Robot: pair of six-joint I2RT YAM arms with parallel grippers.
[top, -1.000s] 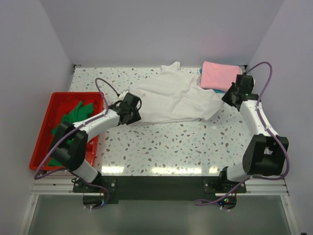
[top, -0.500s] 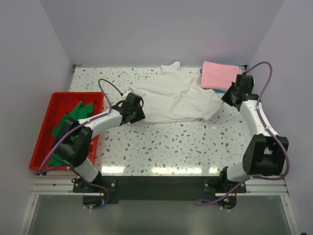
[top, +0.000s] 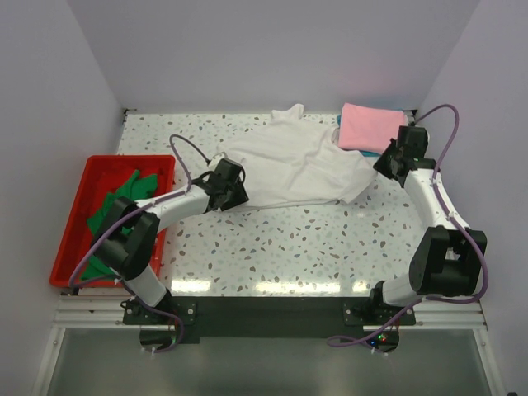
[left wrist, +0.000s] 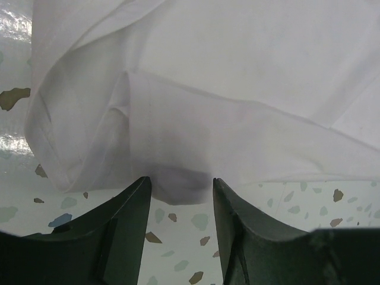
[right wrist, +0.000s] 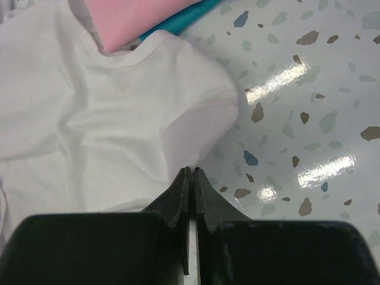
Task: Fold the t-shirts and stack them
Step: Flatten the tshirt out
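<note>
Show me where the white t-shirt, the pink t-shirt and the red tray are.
white t-shirt (top: 297, 169), overhead view, middle of its spread cloth.
pink t-shirt (top: 367, 125), overhead view, top of the folded cloth.
red tray (top: 103, 172), overhead view, bare floor near its far corner.

One white t-shirt (top: 297, 169), one pink t-shirt (top: 367, 125) and one teal t-shirt (right wrist: 178, 21) (only its edge peeks out) lie on the one bench (top: 289, 247). One red tray (top: 70, 239) holds green cloth (top: 124, 194), too bunched to count. Two robot arms (top: 177, 202).
</note>
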